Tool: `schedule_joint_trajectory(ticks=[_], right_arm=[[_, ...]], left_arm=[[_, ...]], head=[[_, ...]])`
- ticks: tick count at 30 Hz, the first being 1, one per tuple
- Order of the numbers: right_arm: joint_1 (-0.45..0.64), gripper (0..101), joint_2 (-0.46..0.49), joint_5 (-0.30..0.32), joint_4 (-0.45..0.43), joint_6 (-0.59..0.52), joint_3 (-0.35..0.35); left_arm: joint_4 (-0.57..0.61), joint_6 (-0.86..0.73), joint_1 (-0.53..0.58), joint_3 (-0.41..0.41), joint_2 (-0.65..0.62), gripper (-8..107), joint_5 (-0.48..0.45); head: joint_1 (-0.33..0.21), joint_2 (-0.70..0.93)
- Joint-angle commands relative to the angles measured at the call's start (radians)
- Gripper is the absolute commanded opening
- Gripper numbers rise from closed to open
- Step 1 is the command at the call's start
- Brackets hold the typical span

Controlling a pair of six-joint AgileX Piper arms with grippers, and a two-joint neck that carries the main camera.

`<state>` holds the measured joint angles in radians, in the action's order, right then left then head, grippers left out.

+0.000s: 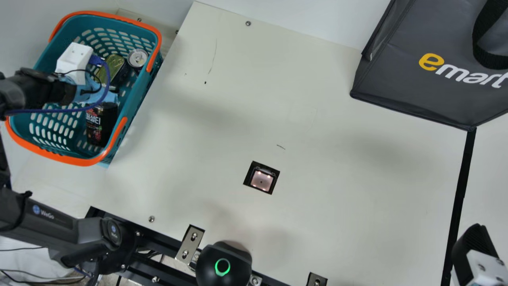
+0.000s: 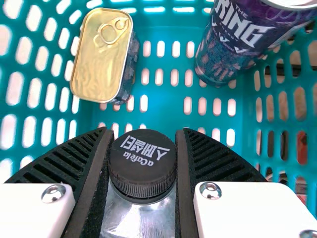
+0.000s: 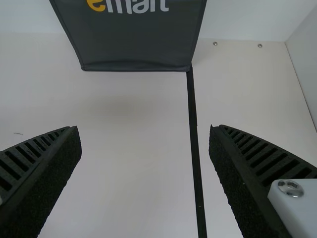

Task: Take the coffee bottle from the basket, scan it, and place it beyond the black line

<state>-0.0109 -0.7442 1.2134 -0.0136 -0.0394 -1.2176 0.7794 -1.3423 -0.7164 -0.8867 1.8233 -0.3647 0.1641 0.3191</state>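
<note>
In the main view my left gripper (image 1: 74,62) is inside the teal basket (image 1: 137,95), its fingertips hidden. A dark pouch-like or bottle-shaped item (image 1: 101,125) with a printed label is beside it. In the left wrist view, the black-capped coffee bottle (image 2: 142,161) stands between the ribbed fingers of my left gripper (image 2: 142,133), which is shut on it. My right gripper (image 1: 476,254) is at the main view's lower right corner; in the right wrist view my right gripper (image 3: 145,131) is open and holds nothing. The scanner window (image 1: 262,180) glows in the table, left of the black line (image 1: 460,186).
A gold-lidded tin (image 2: 99,57) and a purple can (image 2: 228,47) share the basket with the bottle. A dark grey bag (image 1: 405,83) stands at the table's far right. At the near edge is a black device with a green ring (image 1: 222,267).
</note>
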Motion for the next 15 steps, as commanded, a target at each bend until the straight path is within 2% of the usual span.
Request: schedule_joint_trajectory(ticks=[1,15], right_arm=[[0.000,91,0.000,0.000,0.000,0.000,0.000],[0.000,91,0.000,0.000,0.000,0.000,0.000]], left_arm=[[-0.005,-0.004,-0.011,0.009,-0.030,10,-0.011],[-0.056,0.012,-0.089,0.087,-0.210,10,-0.100]], head=[[-0.026,0.002],[-0.026,0.002]])
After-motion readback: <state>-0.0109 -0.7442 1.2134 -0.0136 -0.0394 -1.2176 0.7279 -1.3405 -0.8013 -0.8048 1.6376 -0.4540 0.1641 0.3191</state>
